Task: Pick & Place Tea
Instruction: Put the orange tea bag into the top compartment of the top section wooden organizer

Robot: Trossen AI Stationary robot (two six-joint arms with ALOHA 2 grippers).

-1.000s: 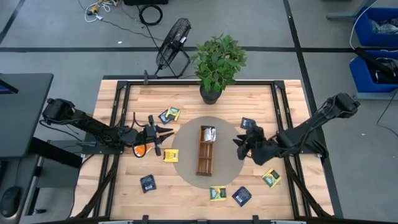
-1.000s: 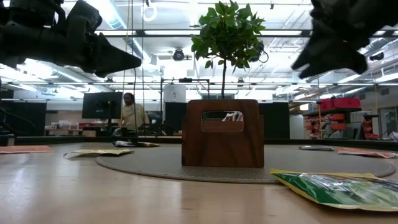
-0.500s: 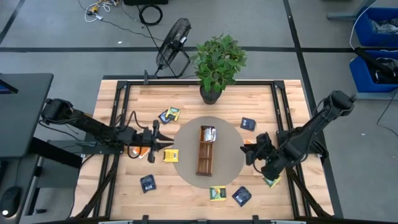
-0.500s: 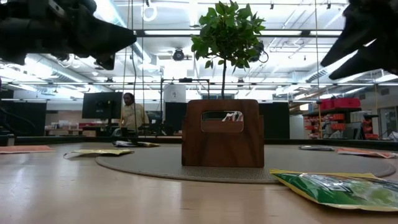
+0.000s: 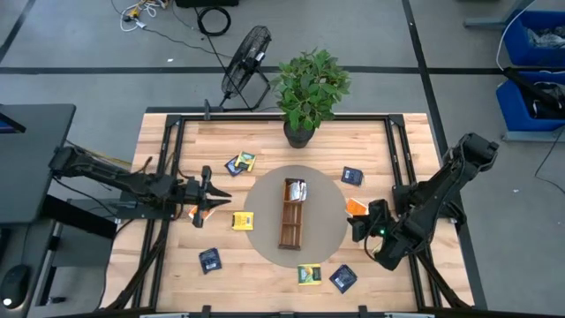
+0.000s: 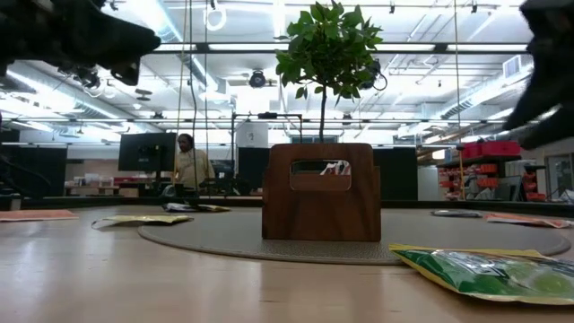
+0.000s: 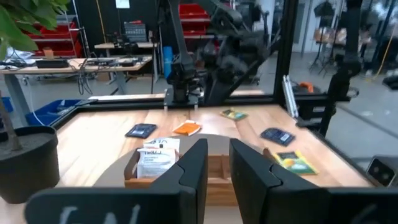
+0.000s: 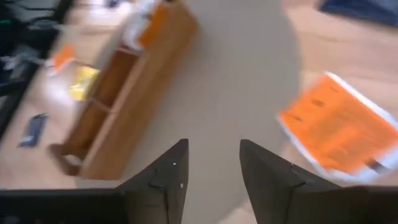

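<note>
The tea sachets lie flat and scattered around the round grey mat [image 5: 327,231]. An orange one [image 5: 356,207] lies at its right rim, a yellow one [image 5: 242,221] at its left, a green-yellow one [image 5: 309,275] and a navy one [image 5: 343,277] near the front edge. Two white-and-orange sachets sit in the far end of the brown wooden tray [image 5: 290,221]. My left gripper [image 5: 222,194] is open by a narrow gap and hovers left of the mat, pointing at the tray [image 7: 217,168]. My right gripper [image 5: 357,226] is open and empty, just nearside of the orange sachet [image 8: 339,127].
A potted plant [image 5: 307,88] stands at the table's far edge behind the tray. More sachets lie at far left [image 5: 240,162], far right [image 5: 352,176] and near left [image 5: 210,260]. Another orange sachet [image 5: 196,213] shows under my left arm. A person [image 6: 187,166] stands far behind the table.
My right gripper has drawn back from the mat's right side toward the table's near right, and the orange sachet it covered now shows. My left gripper has drawn back toward the table's left. In the low view both have moved outward, toward the picture's sides.
</note>
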